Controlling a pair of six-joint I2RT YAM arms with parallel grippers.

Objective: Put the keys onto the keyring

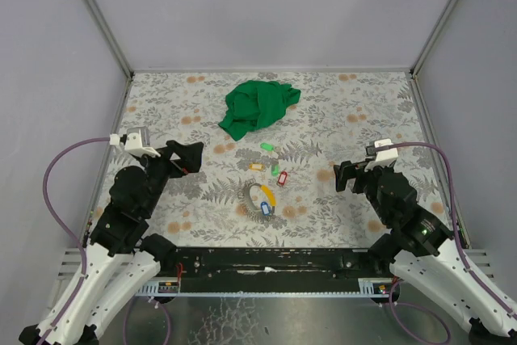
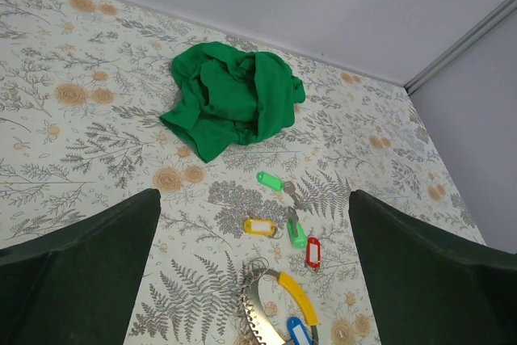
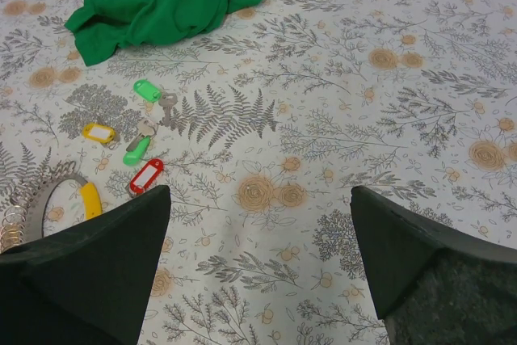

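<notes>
The left end effector point(image 1: 192, 159) and the right end effector point(image 1: 344, 175) are being held above the worktop point(image 1: 363, 119), each with jaws spread wide and empty. Between them the keyring point(image 1: 250, 195) is lying, yellow and blue tags touching it. Just beyond, four loose keys point(image 1: 274, 170) are being shown scattered. Farther back, a crumpled green cloth point(image 1: 257, 107) is lying apart from them, with bare worktop open on both sides.

You are in a robotics lab test cell. Plain pale wall panels point(image 1: 266, 6) sit in aluminium posts point(image 1: 96, 14). The left arm point(image 1: 133, 199) and right arm point(image 1: 404, 208) are bolted to a base rail point(image 1: 266, 260) at a floral-covered table point(image 1: 355, 119), each trailing purple cable point(image 1: 81, 145).
</notes>
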